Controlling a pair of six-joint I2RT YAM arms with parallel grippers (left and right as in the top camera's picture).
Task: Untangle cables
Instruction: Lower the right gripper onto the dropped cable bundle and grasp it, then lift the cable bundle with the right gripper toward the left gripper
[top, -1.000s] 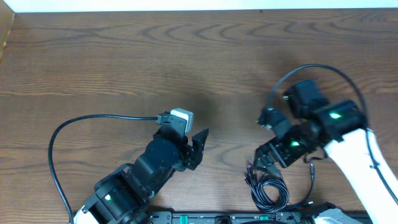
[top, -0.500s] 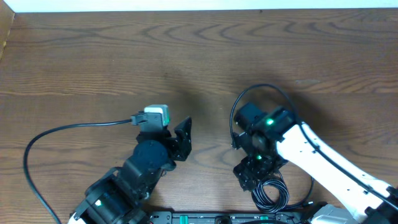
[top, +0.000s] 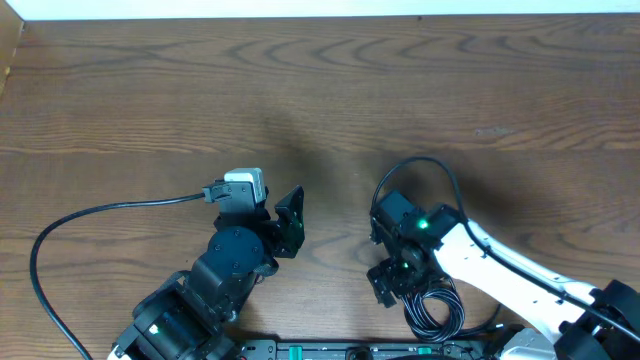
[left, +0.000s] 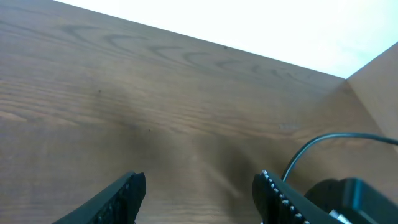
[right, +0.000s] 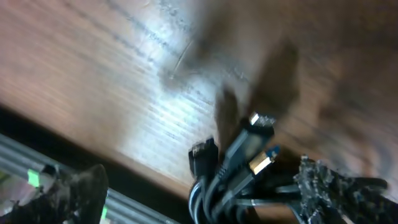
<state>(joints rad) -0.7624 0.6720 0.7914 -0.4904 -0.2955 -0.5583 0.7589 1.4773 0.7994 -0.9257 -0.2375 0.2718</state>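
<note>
The cables are a bundle of thin black cords coiled at the table's front edge. In the right wrist view their plug ends fan up between my fingers, one tipped gold and blue. My right gripper is open and sits over the bundle's left part, its fingers either side of the plugs. My left gripper is open and empty, left of the bundle, and points across bare wood.
The wooden table runs to a white wall at the back. A thick black arm cable loops at the left, another arcs over my right wrist. A black rail runs along the front edge.
My right arm swung left and down from the right side onto the cable bundle. My left gripper drew back to the left and slightly toward the back.
</note>
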